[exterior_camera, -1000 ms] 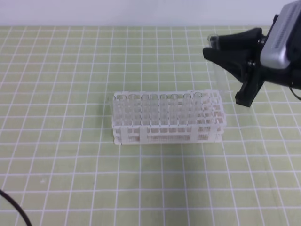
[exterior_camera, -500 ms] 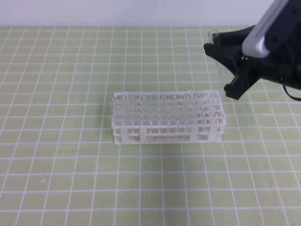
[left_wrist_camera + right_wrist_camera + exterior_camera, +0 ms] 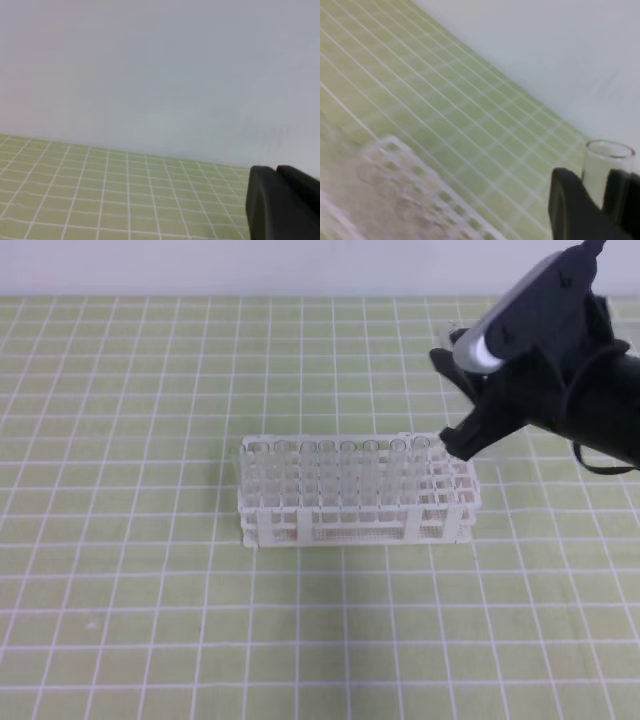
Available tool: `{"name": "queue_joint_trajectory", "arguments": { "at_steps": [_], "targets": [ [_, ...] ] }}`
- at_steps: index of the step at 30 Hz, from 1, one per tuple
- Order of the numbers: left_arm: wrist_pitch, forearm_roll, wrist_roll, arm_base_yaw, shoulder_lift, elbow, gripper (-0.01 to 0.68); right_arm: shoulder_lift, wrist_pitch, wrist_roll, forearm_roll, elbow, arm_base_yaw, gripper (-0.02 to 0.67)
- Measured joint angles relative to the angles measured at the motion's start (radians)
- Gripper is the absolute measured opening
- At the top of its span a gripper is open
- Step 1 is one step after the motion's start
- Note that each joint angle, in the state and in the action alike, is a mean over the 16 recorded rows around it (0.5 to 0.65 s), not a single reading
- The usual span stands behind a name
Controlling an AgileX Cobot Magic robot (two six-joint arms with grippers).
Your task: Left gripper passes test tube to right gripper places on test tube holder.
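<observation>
Right wrist view: my right tool (image 3: 597,200) grips the test tube (image 3: 602,167) between its fingers, open rim above them. Test tube holder (image 3: 355,490) sits below-left of it on the bench (image 3: 150,620); my left tool (image 3: 280,205) is clenched, empty.

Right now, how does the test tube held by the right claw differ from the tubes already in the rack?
The test tube is clamped in the right claw, up in the air beside the white rack's right end; the other tubes stand in the rack's holes. The held tube is alone, while the racked tubes stand in rows. All are clear, colourless and slender, with open mouths up.
</observation>
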Motion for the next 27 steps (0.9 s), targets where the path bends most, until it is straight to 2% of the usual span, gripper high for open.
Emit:
{"name": "queue_joint_trajectory", "arguments": {
  "at_steps": [4,8,10,16,20,23,27],
  "targets": [
    [-0.016,-0.081,0.093,-0.003,0.0,0.011,-0.002,-0.002,-0.047,0.192,-0.094,-0.008,0.021,0.105],
    [-0.018,-0.275,0.294,-0.008,-0.001,0.022,-0.002,-0.001,-0.099,0.546,-0.297,-0.016,0.026,0.105],
    [-0.01,-0.431,0.457,-0.012,-0.001,0.028,-0.002,-0.001,-0.137,0.78,-0.458,-0.017,0.028,0.105],
    [0.065,-0.963,1.018,-0.025,-0.002,0.039,-0.002,0.001,-0.314,1.507,-1.061,0.026,0.033,0.105],
    [0.142,-1.249,1.31,-0.031,-0.001,0.038,-0.002,0.011,-0.469,1.899,-1.412,0.085,0.037,0.105],
    [0.203,-1.378,1.446,-0.033,-0.001,0.038,-0.002,0.026,-0.568,2.088,-1.615,0.129,0.041,0.105],
    [0.269,-1.449,1.529,-0.035,-0.001,0.038,-0.002,0.057,-0.681,2.192,-1.765,0.181,0.042,0.105]
  ]
}}
